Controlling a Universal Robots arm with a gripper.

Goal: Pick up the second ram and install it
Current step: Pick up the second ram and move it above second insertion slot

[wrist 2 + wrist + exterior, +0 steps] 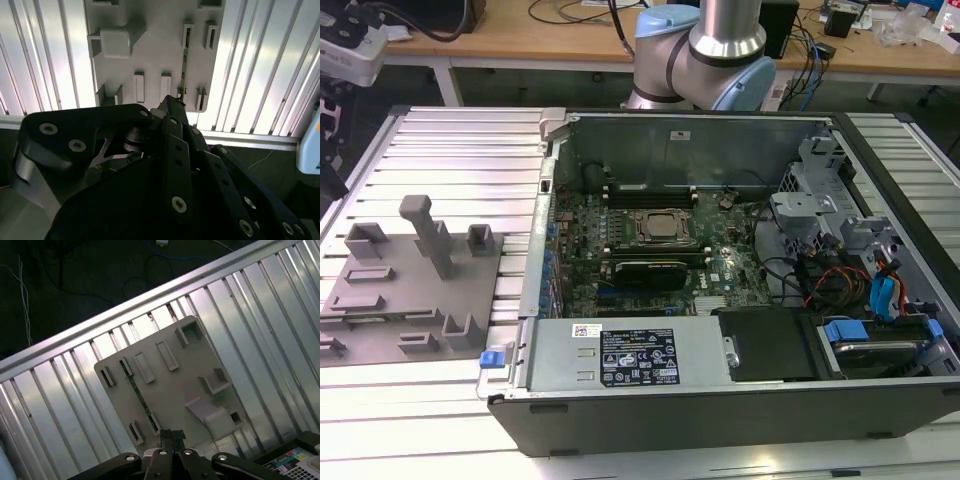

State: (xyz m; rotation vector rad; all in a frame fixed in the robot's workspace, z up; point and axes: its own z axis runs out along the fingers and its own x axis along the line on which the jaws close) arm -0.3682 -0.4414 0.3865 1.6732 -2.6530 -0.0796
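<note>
Gripper: in both wrist views the black gripper (172, 436) (171, 104) hangs over the near edge of the fixture plate; its two fingertips lie pressed together with no gap showing, and nothing sits between them
Second ram: a thin green stick (139, 394) (184, 65) standing on edge on the fixture plate, carried by small slotted holders at its ends
Ram and gripper: the stick's near end lines up just beside the fingertips in both wrist views; whether they touch cannot be told
Fixture plate: a grey moulded plate (175, 385) (155, 50) (420, 300) with several small rectangular holders and one taller post (430, 235); it lies flat on the table, towards the exterior view's left
Table: ribbed aluminium slats (260, 315) (45, 60) (460, 150) running under the plate and under the computer
Computer case: an open black tower (720, 410) lying on its side, just beside the plate on the exterior view's right
Power supply: a grey box (620, 355) along the case's near wall
Motherboard: green board (720, 275) in the middle of the case, with the CPU socket (655, 226) near its centre
Drive bay: blue-tabbed carriers (865, 345) and a bundle of cables at the case's end on the exterior view's right
Arm base: the pale blue and silver joint (705, 50) rises behind the case
Workbench: a wooden top (570, 40) with cables, beyond the arm
</note>
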